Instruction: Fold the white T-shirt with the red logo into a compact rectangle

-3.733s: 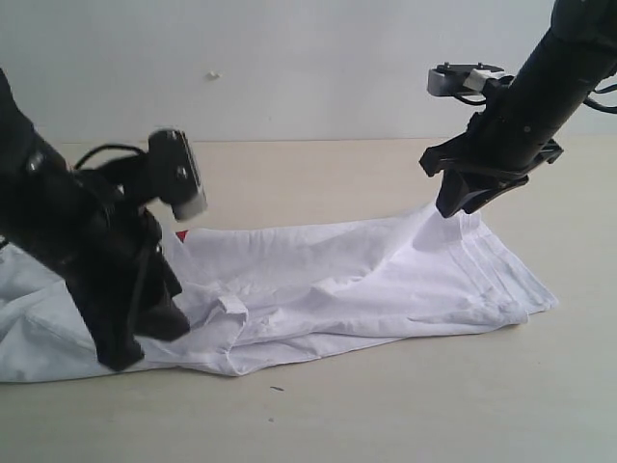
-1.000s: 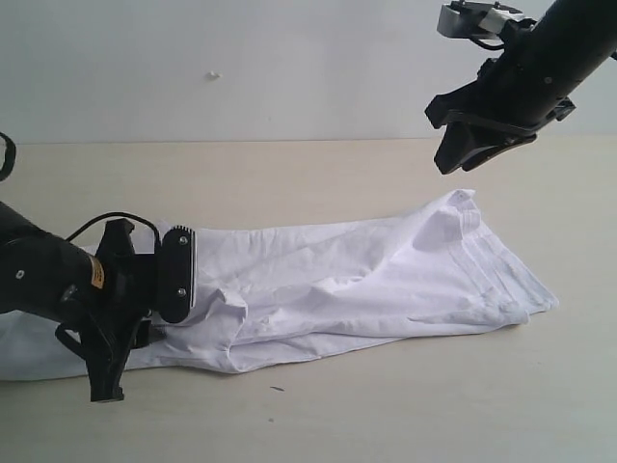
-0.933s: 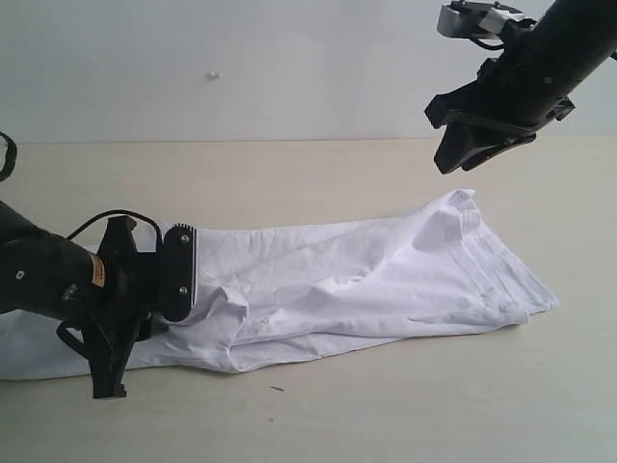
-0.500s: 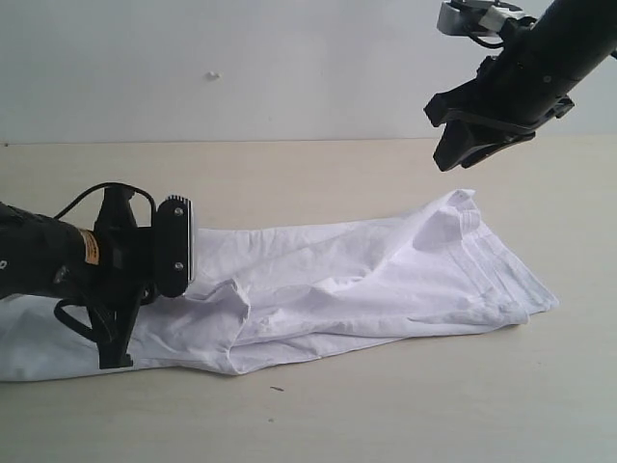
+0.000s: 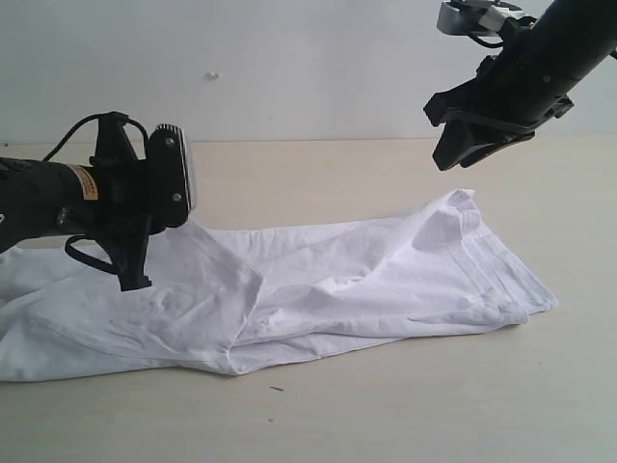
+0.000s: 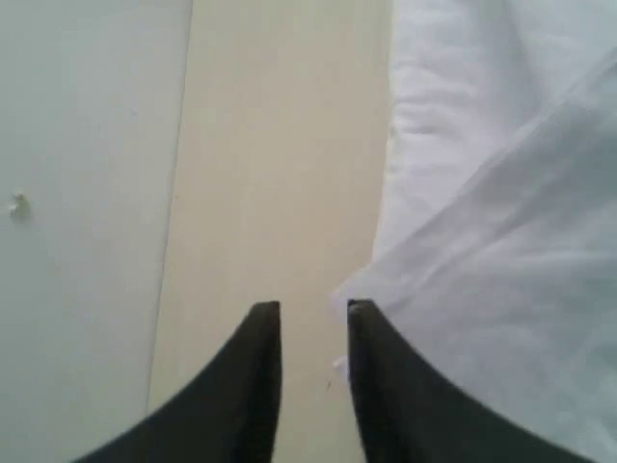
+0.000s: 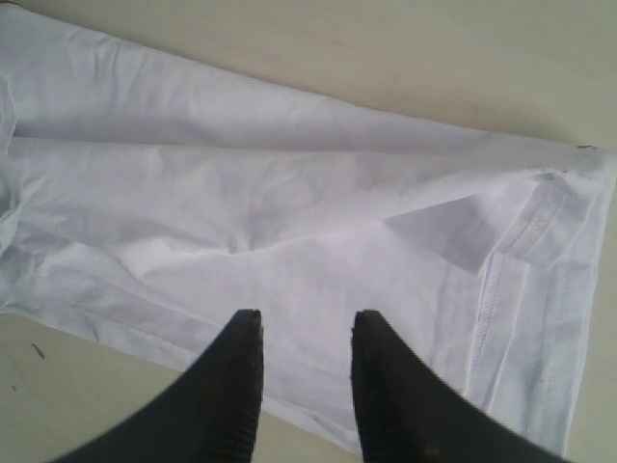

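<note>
The white T-shirt [image 5: 366, 280] lies in a long, creased band across the table, and the red logo is hidden. My left gripper [image 5: 131, 274] hangs over the shirt's left part, where the cloth slopes up toward it. In the left wrist view that gripper [image 6: 313, 307] is open, with bare table showing between its fingers. A cloth edge [image 6: 386, 280] lies against the outside of one fingertip. My right gripper [image 5: 453, 154] is open and empty, high above the shirt's right end. In its own view [image 7: 304, 323] it looks down on the shirt [image 7: 289, 193] and a stitched hem [image 7: 501, 280].
The pale wooden table [image 5: 386, 405] extends in front of and behind the shirt, up to a plain light wall [image 5: 308, 68]. A small dark speck [image 5: 277, 389] lies on the table near the shirt's front edge.
My left arm has risen from low at the shirt's left end and moved toward the back. The bunched fold there has opened into a smoother raised slope. The right arm has stayed still this last second.
</note>
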`<state>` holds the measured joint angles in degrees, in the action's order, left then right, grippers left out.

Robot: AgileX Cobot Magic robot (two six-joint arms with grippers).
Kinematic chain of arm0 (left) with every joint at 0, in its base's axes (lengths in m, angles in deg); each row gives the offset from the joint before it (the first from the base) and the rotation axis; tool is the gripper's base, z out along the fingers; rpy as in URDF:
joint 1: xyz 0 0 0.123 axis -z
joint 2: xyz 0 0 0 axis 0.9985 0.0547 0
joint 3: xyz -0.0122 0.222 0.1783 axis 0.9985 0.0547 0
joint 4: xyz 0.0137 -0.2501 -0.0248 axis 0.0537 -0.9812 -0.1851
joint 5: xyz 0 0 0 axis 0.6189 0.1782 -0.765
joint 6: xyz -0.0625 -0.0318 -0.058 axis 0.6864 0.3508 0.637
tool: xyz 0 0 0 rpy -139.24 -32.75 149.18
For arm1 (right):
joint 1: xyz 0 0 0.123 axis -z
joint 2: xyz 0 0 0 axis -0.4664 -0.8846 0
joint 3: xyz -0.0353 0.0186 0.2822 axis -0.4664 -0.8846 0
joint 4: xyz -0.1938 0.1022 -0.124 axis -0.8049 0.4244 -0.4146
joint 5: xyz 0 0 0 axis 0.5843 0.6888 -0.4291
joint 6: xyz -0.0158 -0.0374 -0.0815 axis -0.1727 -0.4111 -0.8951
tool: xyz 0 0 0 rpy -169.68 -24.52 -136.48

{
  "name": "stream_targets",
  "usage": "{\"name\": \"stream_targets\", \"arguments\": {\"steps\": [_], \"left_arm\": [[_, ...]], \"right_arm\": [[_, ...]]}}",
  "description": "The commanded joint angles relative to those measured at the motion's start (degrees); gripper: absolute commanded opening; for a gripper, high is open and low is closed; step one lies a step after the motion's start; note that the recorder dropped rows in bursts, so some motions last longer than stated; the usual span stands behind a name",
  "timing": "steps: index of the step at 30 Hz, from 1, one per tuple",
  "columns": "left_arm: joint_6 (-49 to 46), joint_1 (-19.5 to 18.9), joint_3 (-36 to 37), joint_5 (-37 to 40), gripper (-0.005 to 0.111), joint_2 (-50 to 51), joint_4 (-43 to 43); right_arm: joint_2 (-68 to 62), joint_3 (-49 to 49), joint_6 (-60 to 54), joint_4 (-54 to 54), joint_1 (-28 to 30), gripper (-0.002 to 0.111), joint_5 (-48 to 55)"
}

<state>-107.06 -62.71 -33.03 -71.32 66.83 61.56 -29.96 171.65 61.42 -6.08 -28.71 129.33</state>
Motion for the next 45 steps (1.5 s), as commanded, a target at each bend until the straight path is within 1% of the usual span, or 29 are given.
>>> {"name": "stream_targets", "arguments": {"steps": [1, 3, 4, 7, 9, 10, 11, 12, 13, 15, 16, 17, 18, 19, 20, 22, 23, 24, 26, 27, 29, 31, 35, 39, 45], "left_arm": [[0.4, -0.9, -0.3, -1.5, 0.05, 0.9, -0.9], [0.5, -0.9, -0.3, -1.5, 0.06, 0.4, -1.2], [1.1, -0.9, -0.3, -1.4, 0.061, -0.1, -2.2], [3.9, -0.9, -0.3, 0.2, 0.056, -2.1, -8.1], [7.3, -1.4, -0.4, 4.0, 0.047, -3.6, -14.1], [8.4, -1.8, -0.7, 6.9, 0.042, -4.0, -16.3], [9.4, -2.4, -1.8, 12.6, 0.037, -4.3, -18.3], [10.2, -3.0, -3.4, 20.0, 0.032, -4.3, -19.0], [11.9, -3.3, -4.9, 25.8, 0.029, -4.2, -19.4], [17.4, -4.1, -8.1, 36.4, 0.022, -4.2, -20.2], [22.3, -4.3, -10.2, 42.4, 0.016, -4.3, -20.3], [25.0, -4.3, -10.5, 44.7, 0.013, -4.4, -20.4], [30.9, -4.3, -10.4, 49.1, 0.006, -4.4, -20.4], [32.9, -4.3, -9.7, 50.9, 0.002, -4.1, -20.4], [33.9, -4.3, -8.4, 51.6, 0.0, -3.9, -20.4], [34.0, -4.3, -5.2, 50.1, 0.0, -3.9, -20.4], [35.5, -4.4, -2.7, 47.0, 0.0, -3.9, -19.5], [37.9, -4.8, -2.0, 44.9, 0.0, -3.9, -18.2], [42.8, -6.3, -1.3, 41.1, 0.0, -3.7, -16.8], [45.4, -8.1, -0.7, 39.6, 0.0, -3.5, -16.7], [46.7, -11.2, -0.3, 40.5, 0.0, -2.0, -16.6], [46.8, -13.5, -0.3, 40.3, 0.0, 0.4, -16.6], [46.7, -13.9, -0.3, 35.9, 0.0, 3.6, -16.6], [47.6, -14.8, -2.4, 35.1, 0.0, 7.0, -13.3], [48.8, -18.4, -10.6, 33.5, 0.0, 11.7, -12.8]], "right_arm": [[0.4, 0.2, -0.4, 0.4, -0.1, 0.032, -0.4], [0.4, 0.2, -0.4, 0.4, -0.1, 0.032, -0.4], [0.4, 0.2, -0.4, 0.4, -0.1, 0.032, -0.4], [0.4, 0.2, -0.4, 0.4, -0.1, 0.032, -0.1], [0.4, 0.2, -0.3, 0.4, -0.1, 0.032, 0.3], [0.4, 0.2, 0.0, 0.4, -0.1, 0.031, 0.5], [0.4, 0.2, 0.0, 0.4, -0.1, 0.03, 0.8], [0.4, 0.2, 0.0, 0.2, -0.1, 0.028, 1.1], [0.4, 0.2, 0.0, 0.2, -0.1, 0.026, 1.4], [0.4, 0.2, 0.0, -0.1, -0.1, 0.017, 2.2], [0.4, -0.1, -0.4, -0.1, -0.1, 0.005, 3.0], [0.4, -0.4, -1.0, -0.1, -0.1, -0.001, 3.1], [0.4, -1.5, -1.3, -0.1, -0.1, 0.0, 2.7], [0.4, -2.2, -1.3, -0.1, -0.1, 0.0, 1.8], [0.4, -3.0, -1.2, -0.1, -0.1, 0.0, 0.8], [0.4, -4.7, -1.0, -0.2, -0.1, 0.0, -1.4], [0.4, -6.9, -0.5, -2.1, -1.1, 0.0, -3.5], [0.2, -7.9, 0.7, -4.4, -1.7, 0.0, -4.3], [-0.5, -9.2, 4.3, -10.2, -2.9, 0.0, -5.4], [-1.6, -10.0, 8.4, -15.5, -3.5, 0.0, -6.4], [-4.5, -10.1, 12.1, -19.9, -3.8, 0.0, -6.6], [-8.5, -10.1, 12.1, -22.1, -3.4, 0.0, -7.4], [-14.4, -10.0, 12.9, -23.0, -3.1, 0.0, -12.0], [-17.3, -9.2, 14.7, -25.3, -3.1, 0.0, -12.1], [-18.6, -8.9, 16.0, -25.4, -3.1, 0.0, -4.0]]}}
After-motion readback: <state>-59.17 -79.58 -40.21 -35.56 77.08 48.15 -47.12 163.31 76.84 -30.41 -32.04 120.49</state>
